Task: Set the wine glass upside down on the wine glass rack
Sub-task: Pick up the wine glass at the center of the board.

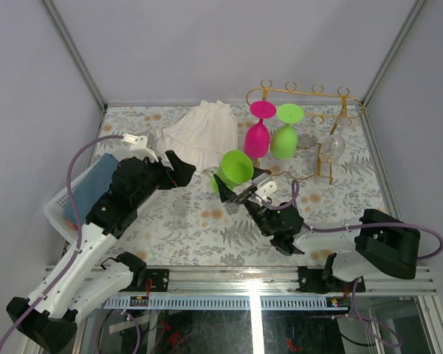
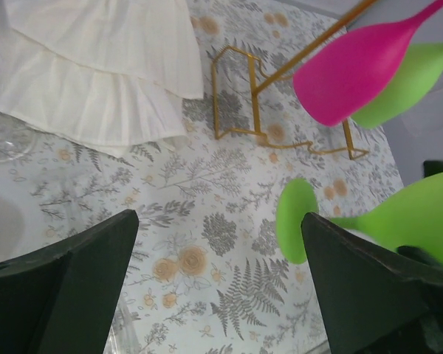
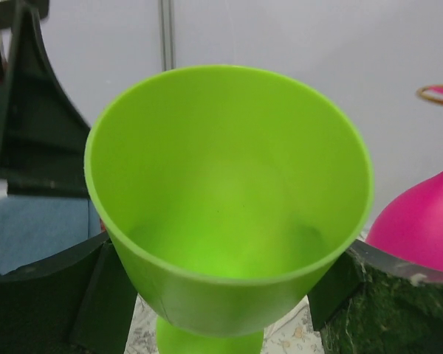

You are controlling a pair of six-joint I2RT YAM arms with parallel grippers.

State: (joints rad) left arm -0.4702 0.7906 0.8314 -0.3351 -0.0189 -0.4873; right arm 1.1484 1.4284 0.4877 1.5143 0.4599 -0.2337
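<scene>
White walls are standing around a table (image 1: 207,225) that is wearing a cloth with leaves and flowers on it. At the far right side, the wine glass rack (image 1: 310,92) is standing up tall, all thin gold wire with little loops on top. A pink glass (image 1: 257,137) and another green glass (image 1: 284,140) are hanging from it upside down, side by side. A clear glass (image 1: 334,147) is hanging there too, more to the right.

Near the middle of the table, the right gripper (image 1: 249,189) is holding the wine glass (image 1: 235,168). This glass is bright green. Its two fingers are pressing on the sides of the cup part. The glass is tipping over, with its open mouth pointing toward the right arm. It is sitting near the rack but is not touching it.

The left gripper (image 1: 181,168) is hanging just beside the green glass with its fingers spread wide, holding nothing.

A white frilly cloth (image 1: 199,133) is lying at the back. A white basket (image 1: 59,203) with a blue cloth (image 1: 96,173) is sitting at the left edge.
</scene>
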